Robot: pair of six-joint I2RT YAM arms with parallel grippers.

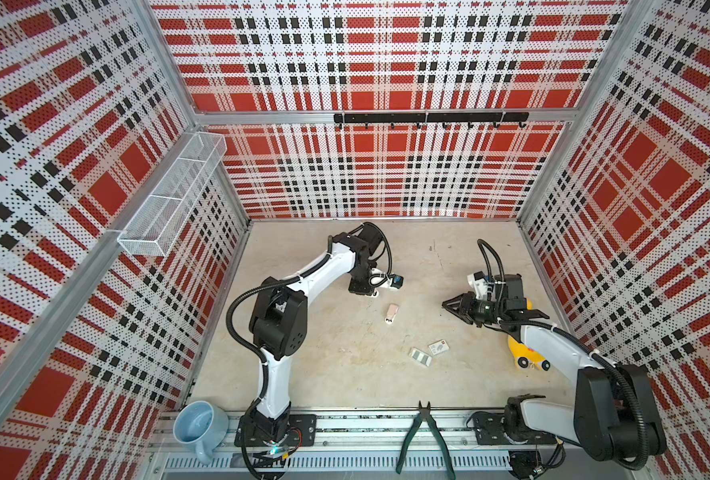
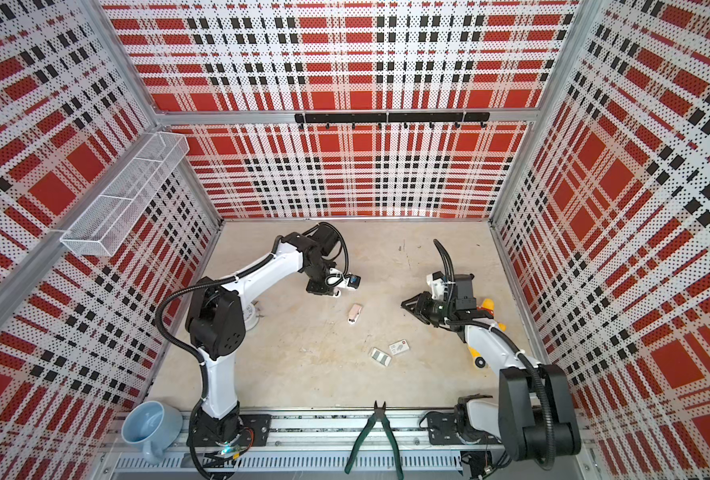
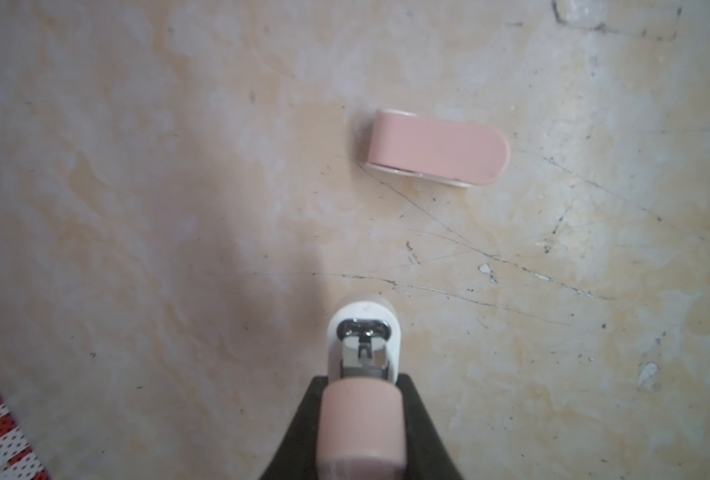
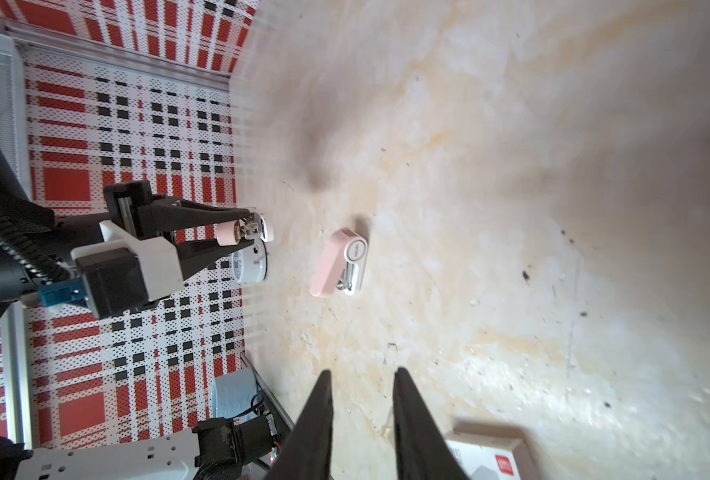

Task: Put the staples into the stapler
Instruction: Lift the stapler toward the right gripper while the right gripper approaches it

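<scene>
Staples (image 1: 420, 356) lie as silvery-grey strips on the table (image 1: 324, 374), right of its middle and toward the front in both top views. A white sleeve (image 1: 438, 347) with a red mark lies just beside them. The stapler (image 1: 391, 313), pink over white, lies near the middle of the table, well apart from the staples. My left fingers (image 1: 363, 287) point down behind it without touching it. My right fingers (image 1: 448, 305) hover off to the right, aimed toward the middle. A yellow toy (image 1: 525, 353) lies under my right arm. Green-handled pliers (image 1: 426, 436) and a blue mug (image 1: 199, 424) rest on the front rail.

From the left wrist, my left fingers (image 3: 309, 399) are clamped on a small pink-and-white piece (image 3: 361, 365) with bright metal in its middle. I cannot tell whether it is a second stapler. The stapler (image 3: 436, 149) lies on the table beyond it, apart from it, pink side up.

From the right wrist, my right fingers (image 4: 324, 390) stand a little apart with nothing between them, above the table. The stapler (image 4: 336, 262) lies ahead, its pink cover over the white base, with metal showing between them. Beyond it my left fingers (image 4: 220, 216) grip the pink-and-white piece (image 4: 241, 232). A corner of the white sleeve (image 4: 490, 453) shows near my right fingers. I cannot make out the staples in this view.
</scene>
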